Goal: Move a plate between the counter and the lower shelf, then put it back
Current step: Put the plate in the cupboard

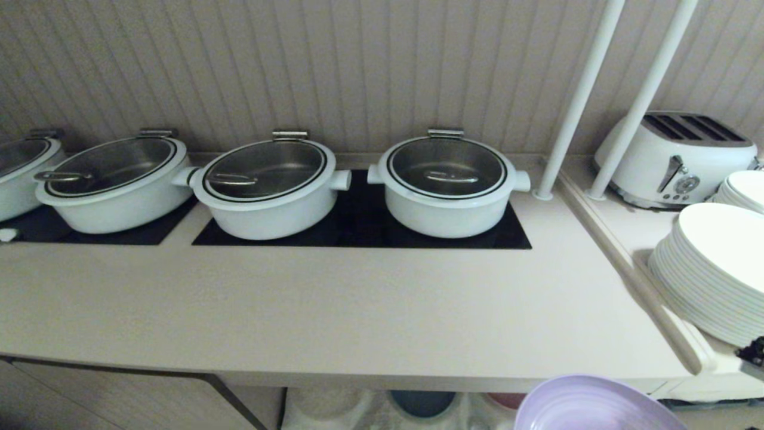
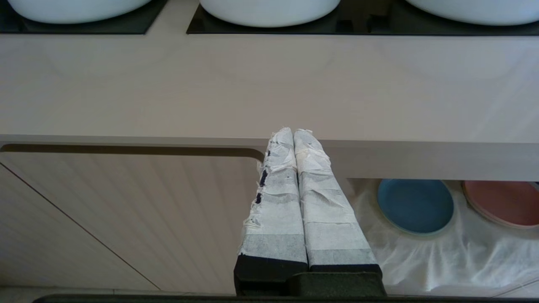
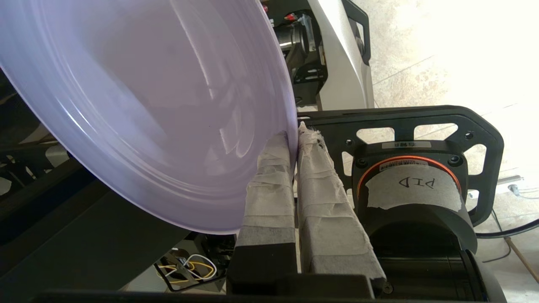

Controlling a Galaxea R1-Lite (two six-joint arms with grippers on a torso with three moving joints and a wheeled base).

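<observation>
Plate, lavender, is pinched at its rim between the two wrapped fingers of my right claw; the fingers are clenched on the rim with the plate tilted, well clear of any surface. From the head view only part of the plate shows, below and in front of the counter's front edge, toward the counter's right end. It sits neither on the counter nor on the lower shelf.

Left claw hangs in front of the counter's front edge, its wrapped fingers pressed together on nothing, beside the left end of the shelf opening.

Lower shelf: floor lined with wrinkled white cloth. A blue plate and a pink plate lie on it side by side, apart from each other.

Counter: three white pots with steel lids stand on the black cooktop panels along the back edge, and part of a fourth shows at the far left. Stacked white plates and a toaster occupy the raised side surface past the counter's right edge.
</observation>
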